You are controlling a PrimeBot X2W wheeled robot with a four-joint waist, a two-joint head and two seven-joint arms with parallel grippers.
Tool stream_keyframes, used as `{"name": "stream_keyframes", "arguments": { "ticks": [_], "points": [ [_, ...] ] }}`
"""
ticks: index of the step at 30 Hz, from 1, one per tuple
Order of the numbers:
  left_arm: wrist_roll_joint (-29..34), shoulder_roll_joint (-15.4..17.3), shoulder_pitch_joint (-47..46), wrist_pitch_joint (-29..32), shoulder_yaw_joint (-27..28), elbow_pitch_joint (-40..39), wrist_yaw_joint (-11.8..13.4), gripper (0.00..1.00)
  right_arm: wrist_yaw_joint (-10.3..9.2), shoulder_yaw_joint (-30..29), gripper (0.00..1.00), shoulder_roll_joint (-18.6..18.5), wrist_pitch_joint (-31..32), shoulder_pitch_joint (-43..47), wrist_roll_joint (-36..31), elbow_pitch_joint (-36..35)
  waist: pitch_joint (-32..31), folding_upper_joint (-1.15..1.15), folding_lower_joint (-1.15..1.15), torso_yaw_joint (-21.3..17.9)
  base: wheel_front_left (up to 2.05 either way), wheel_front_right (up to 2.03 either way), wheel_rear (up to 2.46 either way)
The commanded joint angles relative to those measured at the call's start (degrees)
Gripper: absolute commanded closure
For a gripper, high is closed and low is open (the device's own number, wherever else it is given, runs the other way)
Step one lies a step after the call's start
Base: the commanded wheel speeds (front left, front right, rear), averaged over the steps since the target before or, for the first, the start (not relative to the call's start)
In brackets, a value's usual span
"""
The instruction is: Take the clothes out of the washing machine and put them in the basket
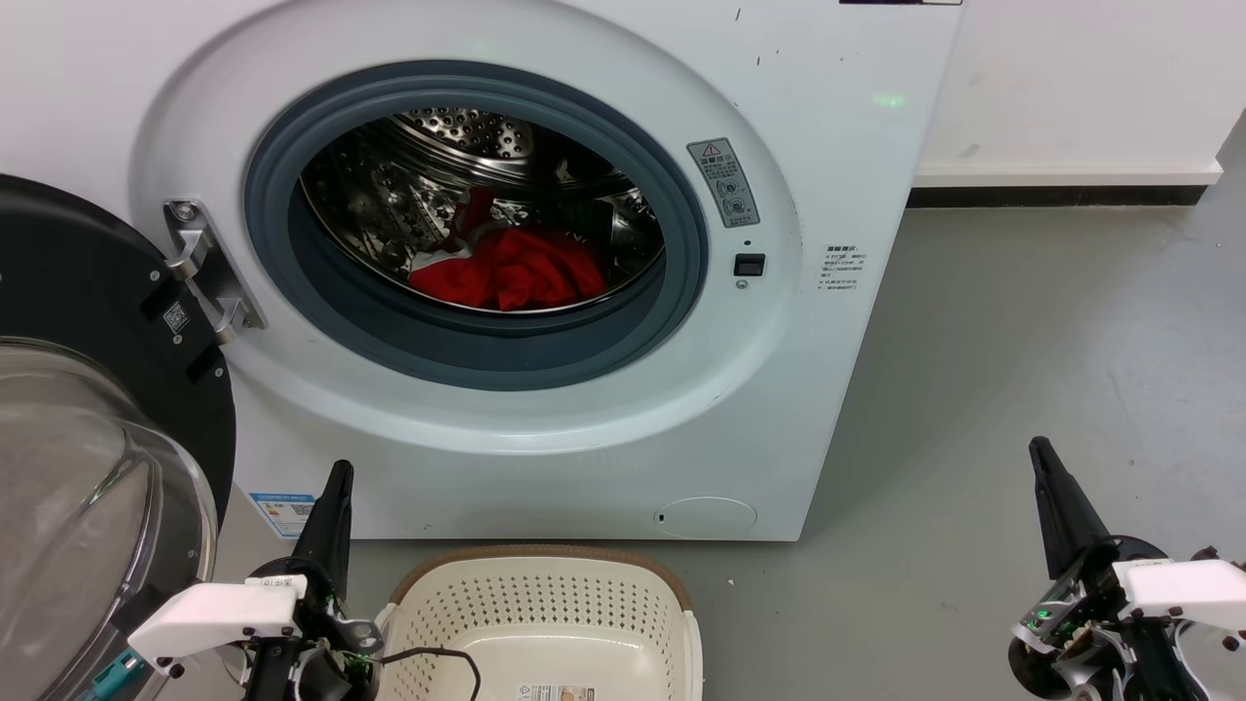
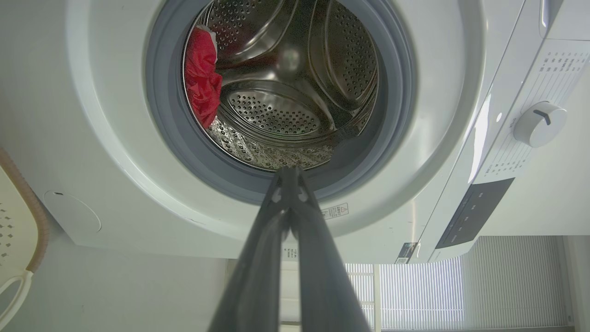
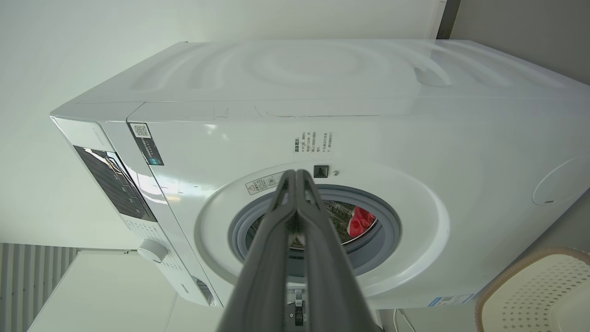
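The white washing machine (image 1: 545,428) stands ahead with its black-rimmed glass door (image 1: 88,448) swung open at the left. Red clothes (image 1: 506,268) lie heaped on the floor of the steel drum; a white edge shows at their left. The same clothes (image 2: 201,76) and clothes (image 3: 361,220) show in both wrist views. The cream basket (image 1: 545,608) sits on the floor just in front of the machine. My left gripper (image 1: 336,477) is shut and empty, beside the basket's left rim. My right gripper (image 1: 1042,453) is shut and empty, well off to the right over bare floor.
Grey floor (image 1: 1022,341) stretches to the right of the machine up to a white wall with a dark skirting (image 1: 1061,195). A thin black cable (image 1: 438,654) crosses the basket's near left corner. The open door crowds my left arm's side.
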Motion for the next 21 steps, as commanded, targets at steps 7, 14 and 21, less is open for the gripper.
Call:
{"name": "stream_keyframes", "arguments": {
  "ticks": [7,14,21],
  "points": [
    [0.0,-0.1,-0.3,0.2,0.1,-0.1,-0.1,1.00,-0.02,0.0,1.00,0.2,0.0,-0.8,-0.2,0.1,0.0,0.00,0.00,0.0,0.00,0.00,0.00],
    [0.0,-0.1,-0.3,0.2,0.1,-0.1,-0.1,1.00,-0.02,0.0,1.00,0.2,0.0,-0.8,-0.2,0.1,0.0,0.00,0.00,0.0,0.00,0.00,0.00],
    [0.0,-0.1,-0.3,0.2,0.1,-0.1,-0.1,1.00,-0.02,0.0,1.00,0.2,0.0,-0.8,-0.2,0.1,0.0,0.00,0.00,0.0,0.00,0.00,0.00]
  ]
}}
